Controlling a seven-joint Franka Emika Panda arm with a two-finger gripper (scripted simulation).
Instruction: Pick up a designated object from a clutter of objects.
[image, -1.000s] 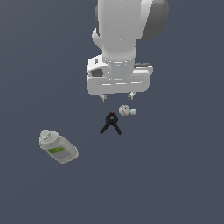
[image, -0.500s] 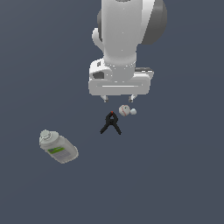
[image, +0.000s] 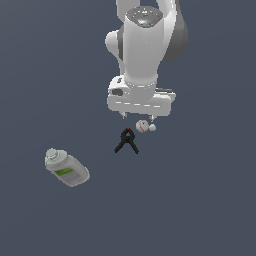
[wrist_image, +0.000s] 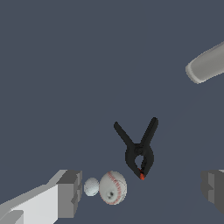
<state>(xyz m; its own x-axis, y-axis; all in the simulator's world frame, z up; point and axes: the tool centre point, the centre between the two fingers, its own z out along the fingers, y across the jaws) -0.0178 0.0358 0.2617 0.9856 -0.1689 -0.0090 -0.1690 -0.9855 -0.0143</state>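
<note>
Dark grey surface spreads under everything, and our fingers (wrist_image: 140, 192), spread wide and holding nothing, have dropped closer over the last second, now straddling the red-seamed ball (wrist_image: 113, 187) mid-surface. Beside it lie the tiny pale sphere (wrist_image: 91, 187) and black clamp (wrist_image: 139, 151), the bottle (image: 67, 169) well apart; we judge descent remains before closing.

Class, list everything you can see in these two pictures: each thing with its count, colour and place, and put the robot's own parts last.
Baseball: one, white with red seams, between the open fingers.
Small ball: one, plain pale, right beside the baseball.
Clamp: one, black with a red tip, next to the baseball.
Bottle: one, whitish with a green label, lying apart at the exterior view's left.
Floor: dark grey-blue.
Gripper: one, grey fingers, open above the baseball.
Arm: one, white.
</note>
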